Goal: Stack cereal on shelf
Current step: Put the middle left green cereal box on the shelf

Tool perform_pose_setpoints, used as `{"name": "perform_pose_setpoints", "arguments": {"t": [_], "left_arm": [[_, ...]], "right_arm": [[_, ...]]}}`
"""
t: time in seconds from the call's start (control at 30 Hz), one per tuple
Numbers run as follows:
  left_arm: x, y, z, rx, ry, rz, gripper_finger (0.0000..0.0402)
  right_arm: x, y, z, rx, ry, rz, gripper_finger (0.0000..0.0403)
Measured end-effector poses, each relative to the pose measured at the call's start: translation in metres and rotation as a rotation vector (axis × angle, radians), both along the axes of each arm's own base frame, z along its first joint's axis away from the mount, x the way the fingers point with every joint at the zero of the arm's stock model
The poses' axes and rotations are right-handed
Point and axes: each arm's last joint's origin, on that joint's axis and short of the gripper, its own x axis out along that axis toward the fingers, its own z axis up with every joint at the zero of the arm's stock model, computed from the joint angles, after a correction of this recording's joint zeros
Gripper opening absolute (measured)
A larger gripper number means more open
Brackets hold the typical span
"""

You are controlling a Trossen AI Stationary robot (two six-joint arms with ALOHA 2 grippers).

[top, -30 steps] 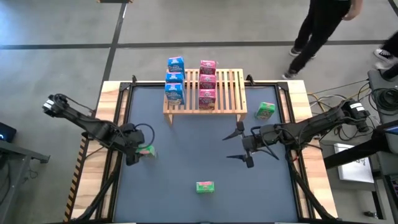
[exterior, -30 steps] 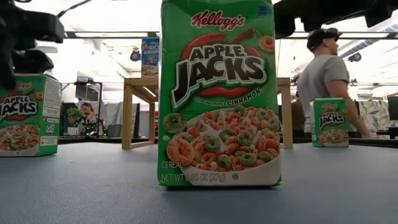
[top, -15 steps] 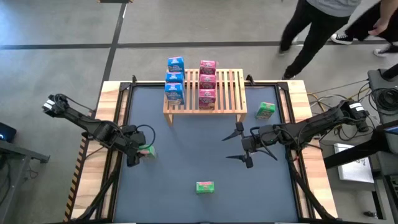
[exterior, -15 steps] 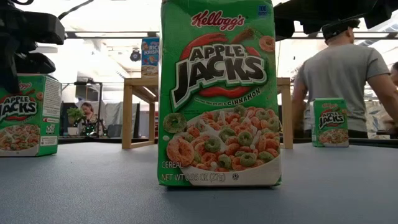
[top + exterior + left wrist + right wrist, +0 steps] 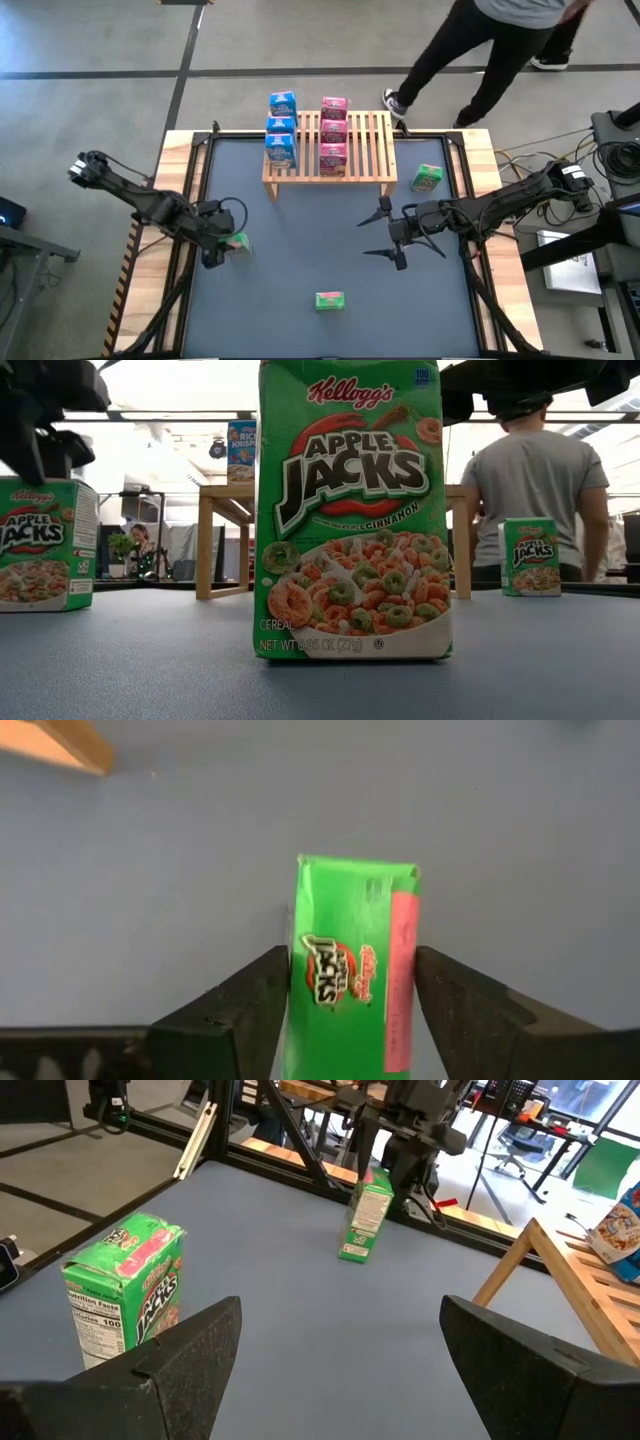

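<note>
The left claw (image 5: 222,246) is hanging over the tabletop's (image 5: 300,250) left edge, straddling a green cereal box (image 5: 236,241) that is standing there. In the left wrist view its two dark fingers (image 5: 245,1010) are sitting on either side of that box (image 5: 350,970), one touching its side and the other just beside it, so the claw is closing around the box; whether it is gripping firmly yet, I cannot tell.

A second green cereal box (image 5: 329,299) is standing near the middle of the tabletop's front edge, filling the low view (image 5: 352,510).

The shelf (image 5: 355,145) is sitting at the middle of the far edge. Three blue cereal boxes (image 5: 281,126) are lined up along its left end, the farthest one reaching past the shelf's back. Three pink cereal boxes (image 5: 333,132) are lined up just beside them on the slats. The right part of the slats is carrying nothing.

The right claw (image 5: 385,232) is waiting over the tabletop right of centre, its fingers (image 5: 180,1355) spread wide and holding nothing.

A third green cereal box (image 5: 427,178) is standing near the far right corner, just beside the shelf's right end.

A person (image 5: 480,50) is walking on the floor beyond the far edge.
</note>
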Motion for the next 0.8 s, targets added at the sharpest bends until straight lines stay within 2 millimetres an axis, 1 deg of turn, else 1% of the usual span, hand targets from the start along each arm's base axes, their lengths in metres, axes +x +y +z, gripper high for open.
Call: {"name": "perform_pose_setpoints", "arguments": {"t": [0.1,0.23,0.4,0.63,0.8], "left_arm": [[0.001,0.000,0.004,-0.003,-0.013,-0.006,0.0196],[0.001,0.000,0.003,-0.004,-0.009,0.000,0.0196],[0.001,-0.001,-0.003,-0.005,0.018,0.024,0.0196],[0.002,-0.001,-0.017,0.020,0.079,0.024,0.0196],[0.002,-0.001,-0.019,0.023,0.087,0.025,0.0193]], "right_arm": [[0.000,0.000,0.000,0.001,0.000,0.000,0.0331],[0.000,0.000,0.000,0.002,0.000,0.000,0.0331],[0.000,0.000,0.000,0.002,0.001,0.000,0.0331],[0.000,0.000,0.000,0.000,0.002,0.000,0.0331],[0.000,0.000,0.000,0.001,0.002,0.000,0.0331]]}}
